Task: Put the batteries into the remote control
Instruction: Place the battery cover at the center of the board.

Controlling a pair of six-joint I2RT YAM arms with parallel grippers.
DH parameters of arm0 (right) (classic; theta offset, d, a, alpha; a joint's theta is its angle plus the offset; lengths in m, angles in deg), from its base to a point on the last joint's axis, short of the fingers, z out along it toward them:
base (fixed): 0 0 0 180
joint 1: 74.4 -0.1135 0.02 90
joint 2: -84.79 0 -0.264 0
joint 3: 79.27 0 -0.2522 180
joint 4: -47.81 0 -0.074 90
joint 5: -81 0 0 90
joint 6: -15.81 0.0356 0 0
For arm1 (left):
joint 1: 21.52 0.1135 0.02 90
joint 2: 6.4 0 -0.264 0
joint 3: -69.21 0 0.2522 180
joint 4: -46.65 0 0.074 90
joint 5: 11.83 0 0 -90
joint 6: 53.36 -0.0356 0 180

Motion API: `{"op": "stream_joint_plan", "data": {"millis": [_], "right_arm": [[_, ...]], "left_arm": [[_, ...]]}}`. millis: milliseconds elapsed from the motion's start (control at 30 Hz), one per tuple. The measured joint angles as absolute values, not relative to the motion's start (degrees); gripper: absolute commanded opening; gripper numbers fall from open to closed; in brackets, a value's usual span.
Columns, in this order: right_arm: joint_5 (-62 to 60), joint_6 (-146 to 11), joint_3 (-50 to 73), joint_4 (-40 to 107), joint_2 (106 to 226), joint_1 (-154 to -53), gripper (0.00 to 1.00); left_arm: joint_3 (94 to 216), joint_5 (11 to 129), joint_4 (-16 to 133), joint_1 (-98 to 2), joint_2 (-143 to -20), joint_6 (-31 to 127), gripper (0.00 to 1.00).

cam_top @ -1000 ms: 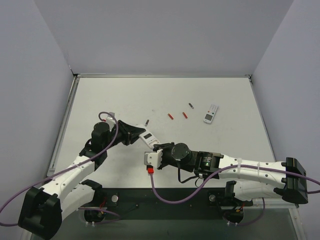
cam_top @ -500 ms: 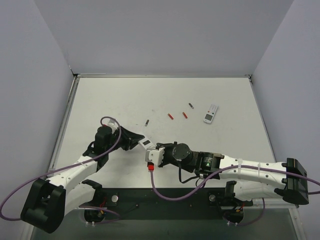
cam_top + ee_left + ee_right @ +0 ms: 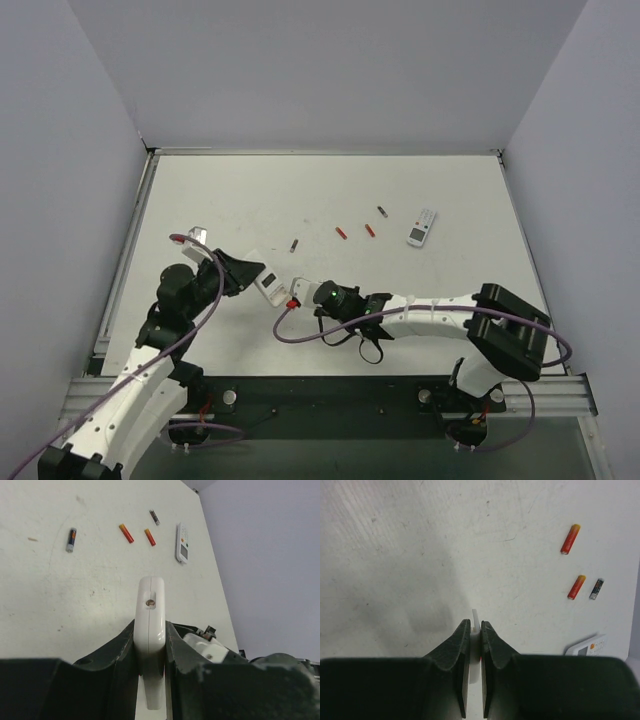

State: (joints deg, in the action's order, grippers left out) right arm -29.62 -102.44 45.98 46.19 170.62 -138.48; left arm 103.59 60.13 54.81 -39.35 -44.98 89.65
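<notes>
Remote control clamped edge-on between left jaws.

No writing is legible anywhere. The white-faced remote, far ahead of the left gripper, shows an orange mark and blurred button markings, too small to read.

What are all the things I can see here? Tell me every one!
small red cylinder batteries with pale tips: two, red, lying apart mid-table.
dark grey-brown cylinder batteries: two, dark, one left of the red pair, one nearer the white-faced remote.
white-faced remote with grey buttons: one, white, right side of table.
white-sided rectangular remote control: one, white, clamped in the left gripper.
thin white piece: one, white, pinched in the right gripper; unclear what it is.
table: one, white.
left gripper: one, black fingers, shut.
right gripper: one, black fingers, shut.
</notes>
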Motion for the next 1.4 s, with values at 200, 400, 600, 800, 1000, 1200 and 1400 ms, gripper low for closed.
{"op": "stream_joint_plan", "data": {"millis": [200, 400, 600, 800, 1000, 1200, 1400], "right_arm": [[-33.75, -98.26, 43.71, 44.81, 180.45, -138.17, 0.00], [-34.02, -95.05, 41.98, 43.93, 181.50, -138.26, 0.10], [-31.68, -91.57, 40.60, 41.16, 181.98, -139.37, 0.39], [-27.72, -86.87, 39.40, 40.13, 180.32, -140.22, 0.72], [-21.38, -80.95, 41.04, 37.36, 174.33, -139.18, 1.00], [-18.91, -69.48, 39.34, 35.50, 167.21, -127.70, 1.00], [-14.46, -63.38, 33.46, 32.24, 166.35, -116.16, 0.95]], "left_arm": [[106.45, 66.68, 63.62, -39.04, -31.87, 79.86, 0.00], [110.08, 72.85, 69.52, -39.04, -25.90, 73.96, 0.00], [112.33, 75.84, 73.08, -39.04, -25.73, 70.63, 0.00], [112.33, 76.21, 73.91, -39.04, -25.88, 70.15, 0.00], [113.21, 75.86, 75.09, -39.02, -28.70, 69.15, 0.00], [116.68, 73.90, 75.84, -38.98, -34.10, 67.66, 0.00], [118.50, 68.65, 75.57, -38.26, -41.99, 66.87, 0.00]]}}
